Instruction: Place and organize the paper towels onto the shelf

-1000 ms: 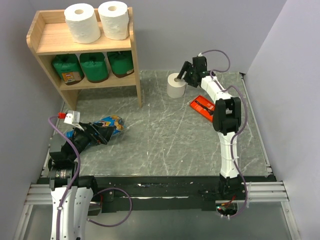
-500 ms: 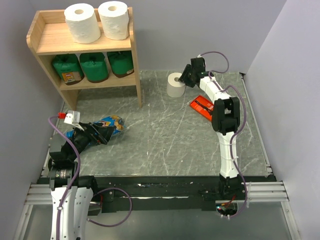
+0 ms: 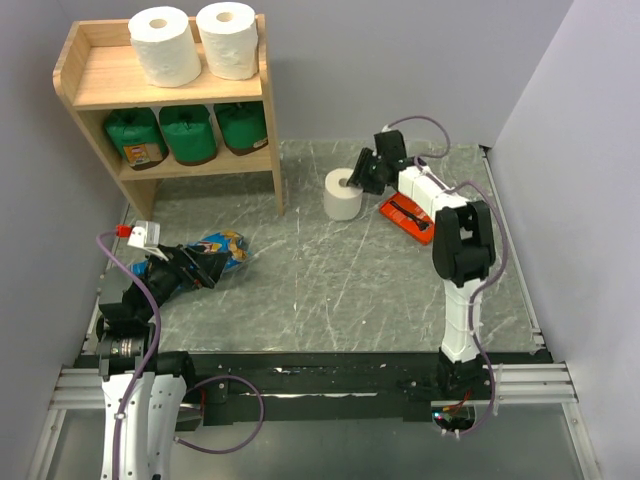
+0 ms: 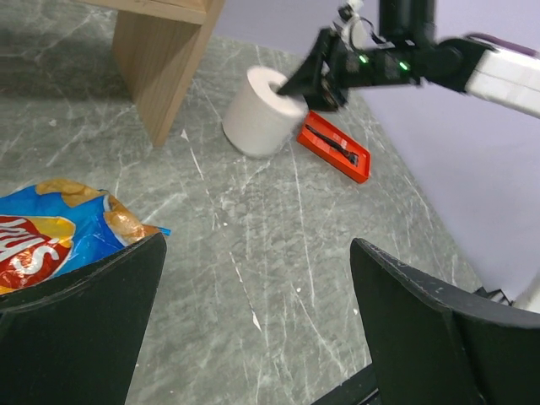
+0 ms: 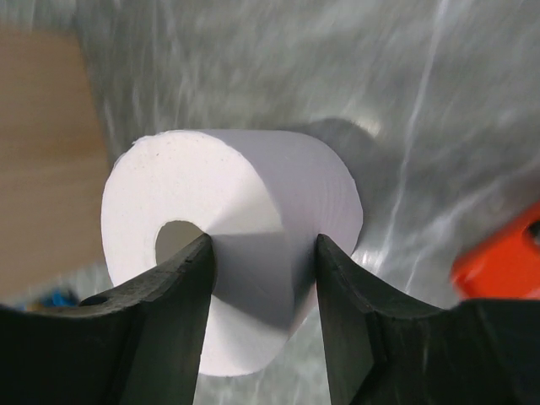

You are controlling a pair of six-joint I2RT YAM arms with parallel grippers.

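My right gripper (image 3: 362,178) is shut on a white paper towel roll (image 3: 343,193), one finger inside its hollow centre and the other against its outer wall (image 5: 245,186). The roll stands on the grey table, right of the shelf (image 3: 100,75). Two white rolls (image 3: 165,45) stand on the shelf's top board, and three dark green containers (image 3: 187,132) fill its lower tier. My left gripper (image 4: 257,245) stays open over bare table at the near left, holding nothing. The left wrist view shows the held roll (image 4: 257,114) and the right gripper (image 4: 308,84).
A blue snack bag (image 3: 215,248) lies just beside my left gripper, also showing in the left wrist view (image 4: 51,236). An orange-red tray (image 3: 405,215) lies right of the held roll. The shelf's wooden side panel (image 4: 160,59) stands left of the roll.
The right gripper has shut on the white roll and carried it left and nearer, away from the back wall. The left arm has not moved.
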